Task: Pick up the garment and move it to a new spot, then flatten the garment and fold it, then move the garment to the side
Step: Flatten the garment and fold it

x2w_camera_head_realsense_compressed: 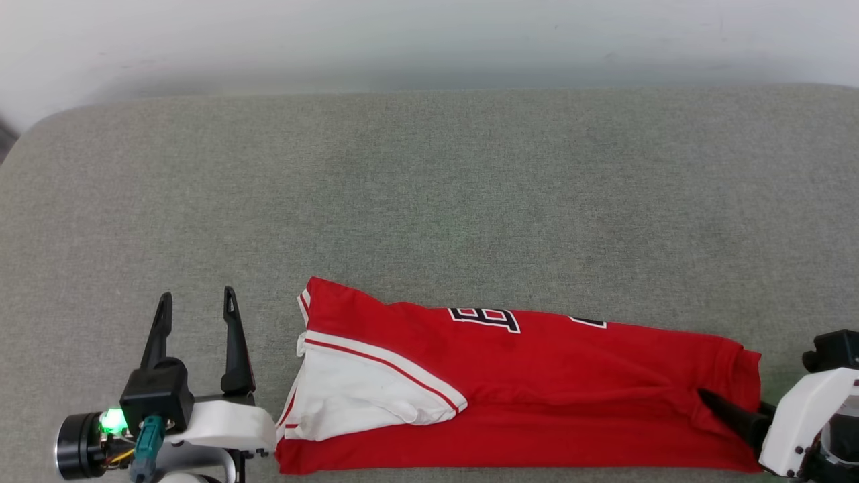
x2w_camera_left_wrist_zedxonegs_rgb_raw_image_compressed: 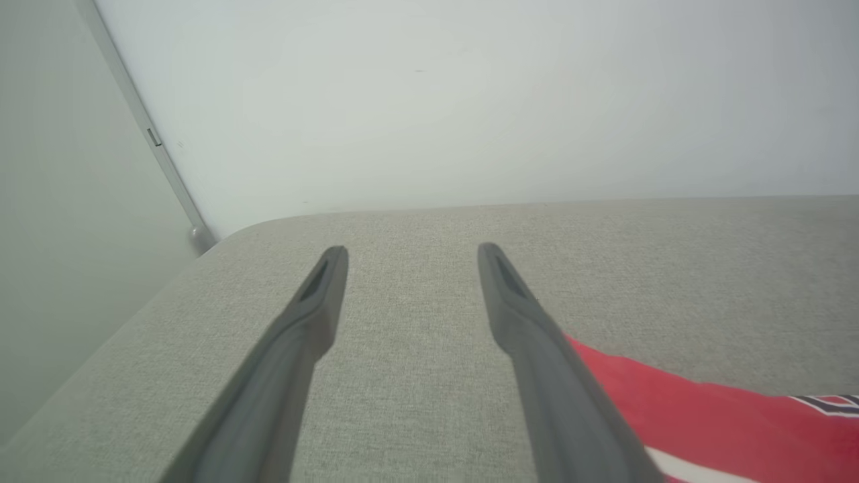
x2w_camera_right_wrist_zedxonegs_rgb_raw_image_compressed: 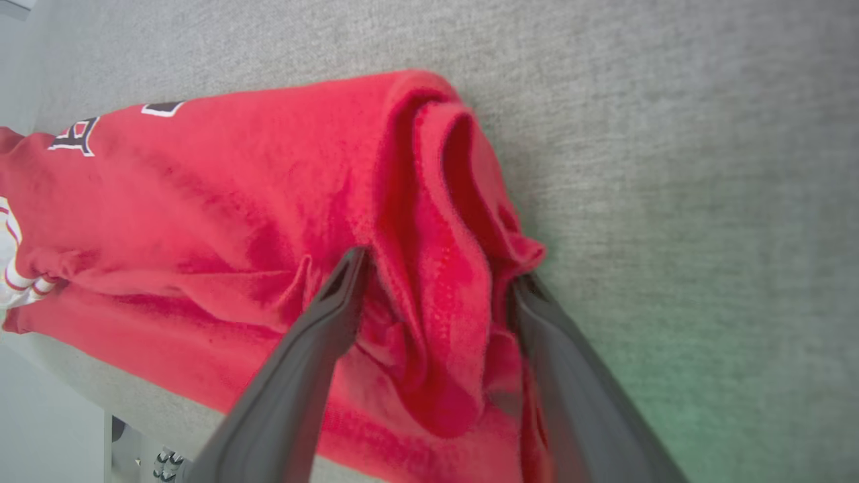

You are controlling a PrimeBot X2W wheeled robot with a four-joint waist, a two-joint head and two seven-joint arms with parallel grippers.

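Right gripper jaws spread astride bunched end of garment; left gripper jaws spread beside sleeve, apart from cloth. Risk: only top layer caught on closing, fold pulled open.

Quantity present: one garment on one grey padded surface. Two grippers are present, one left gripper and one right gripper, each fitted with two dark fingers.
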